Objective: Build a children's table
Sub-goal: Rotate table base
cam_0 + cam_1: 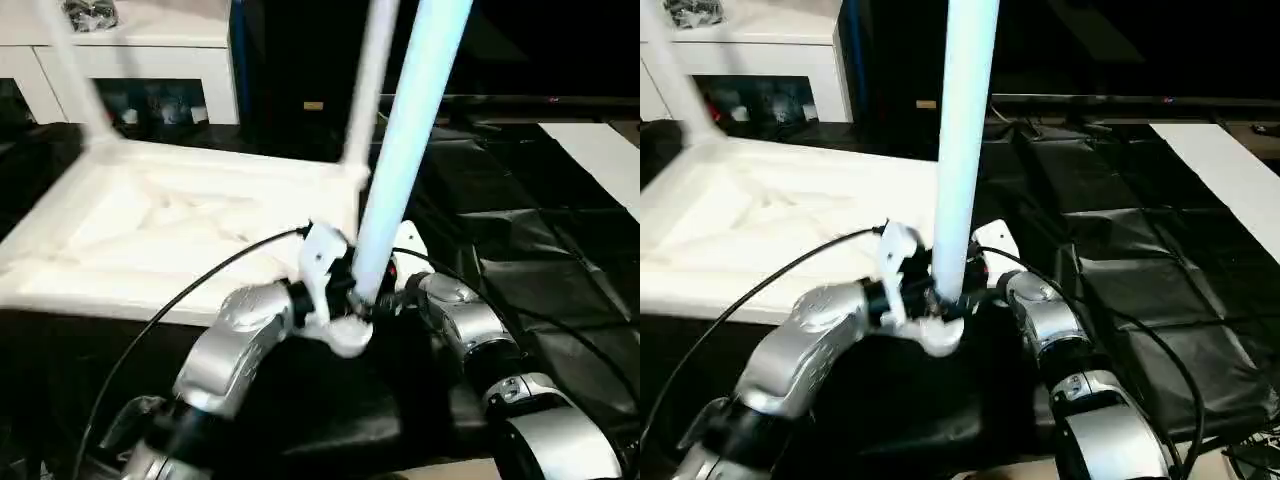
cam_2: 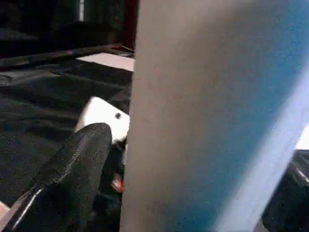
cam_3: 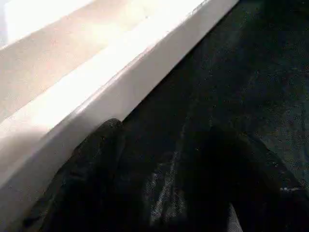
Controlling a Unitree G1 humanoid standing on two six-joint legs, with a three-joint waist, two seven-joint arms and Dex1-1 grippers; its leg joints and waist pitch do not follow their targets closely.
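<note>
At the far left one leg stands blurred in a back corner of the upturned tabletop, which lies ribbed side up on the dark cloth, in front of the white cabinet. Another fitted leg rises from the tabletop's back right corner. Nearer, the left gripper meets the loose leg at its lower end — in the left wrist view one black finger sits just beside the tube, fingers spread wide around it, probably bracing rather than clamping. The right gripper comes in from the other side, its jaws partly open low beside the tabletop's rim, with no tube between them. The step in hand looks to be seating a third leg. Next, the leg's foot must be carried over the tabletop's near right corner socket, kept upright, and pressed in.
</note>
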